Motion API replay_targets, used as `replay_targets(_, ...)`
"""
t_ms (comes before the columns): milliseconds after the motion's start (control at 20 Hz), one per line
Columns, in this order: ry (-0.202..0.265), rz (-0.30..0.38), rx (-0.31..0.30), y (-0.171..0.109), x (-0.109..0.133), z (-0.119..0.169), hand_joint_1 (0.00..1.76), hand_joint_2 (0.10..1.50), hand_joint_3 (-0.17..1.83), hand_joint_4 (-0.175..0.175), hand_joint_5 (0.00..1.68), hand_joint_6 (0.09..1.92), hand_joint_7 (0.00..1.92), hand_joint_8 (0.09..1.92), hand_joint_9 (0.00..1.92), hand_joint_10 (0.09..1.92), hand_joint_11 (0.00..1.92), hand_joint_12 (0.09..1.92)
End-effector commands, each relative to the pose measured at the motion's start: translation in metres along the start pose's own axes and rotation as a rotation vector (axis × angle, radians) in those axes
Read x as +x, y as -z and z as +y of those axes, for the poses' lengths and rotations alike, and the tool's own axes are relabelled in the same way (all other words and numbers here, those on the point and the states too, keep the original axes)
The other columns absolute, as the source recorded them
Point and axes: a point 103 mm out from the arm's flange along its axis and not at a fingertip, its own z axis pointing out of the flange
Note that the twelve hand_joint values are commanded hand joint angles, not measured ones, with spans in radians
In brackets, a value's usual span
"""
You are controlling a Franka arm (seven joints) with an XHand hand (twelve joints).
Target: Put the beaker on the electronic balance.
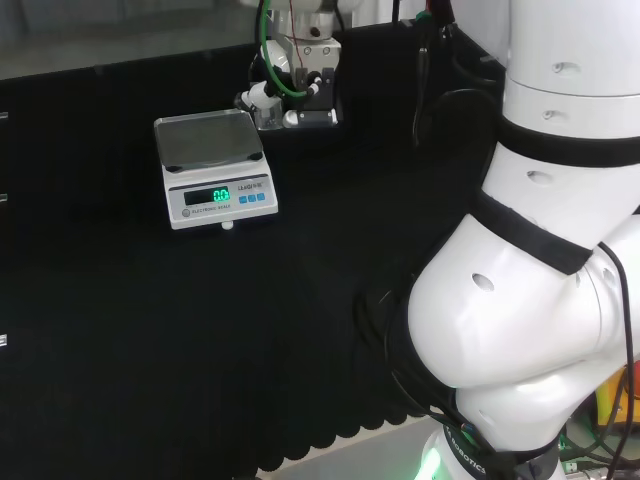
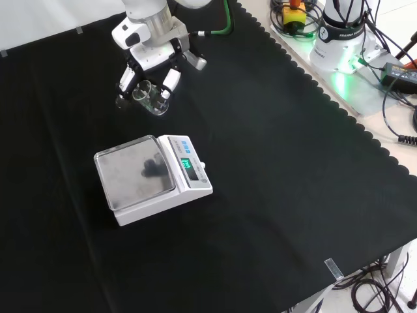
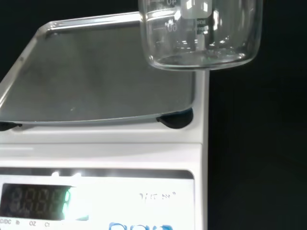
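My hand (image 2: 151, 70) upper left of front view, fingers curled round clear beaker (image 2: 148, 96), held off cloth. Balance (image 2: 151, 177) below at centre-left, pan bare.

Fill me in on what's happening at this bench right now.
The arm's hand is holding a clear glass beaker, with fingers curled round it, above the black cloth. The balance stands nearer the camera in the front view, its pan bare and its display lit. In the wrist view the beaker hangs close to one corner of the pan, not yet set down on it.
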Motion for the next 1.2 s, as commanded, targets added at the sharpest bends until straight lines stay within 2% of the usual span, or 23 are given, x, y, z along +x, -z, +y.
replay_targets(50, 0.056, 0.016, -0.056, -0.005, 0.013, 0.017, 1.18, 1.10, -0.17, -0.175, 0.57, 0.09, 1.00, 0.75, 1.56, 0.23, 1.60, 0.69)
replay_targets(300, 0.104, 0.029, -0.105, -0.011, 0.027, 0.034, 1.18, 1.09, -0.17, -0.175, 0.58, 0.09, 0.99, 0.76, 1.56, 0.23, 1.59, 0.69)
replay_targets(950, 0.211, 0.061, -0.081, -0.046, 0.064, 0.090, 1.18, 1.09, -0.17, -0.175, 0.58, 0.09, 0.98, 0.76, 1.54, 0.23, 1.59, 0.67)
replay_targets(1200, 0.240, 0.066, -0.103, -0.061, 0.071, 0.102, 1.18, 1.09, -0.17, -0.175, 0.58, 0.09, 0.97, 0.76, 1.53, 0.23, 1.58, 0.66)
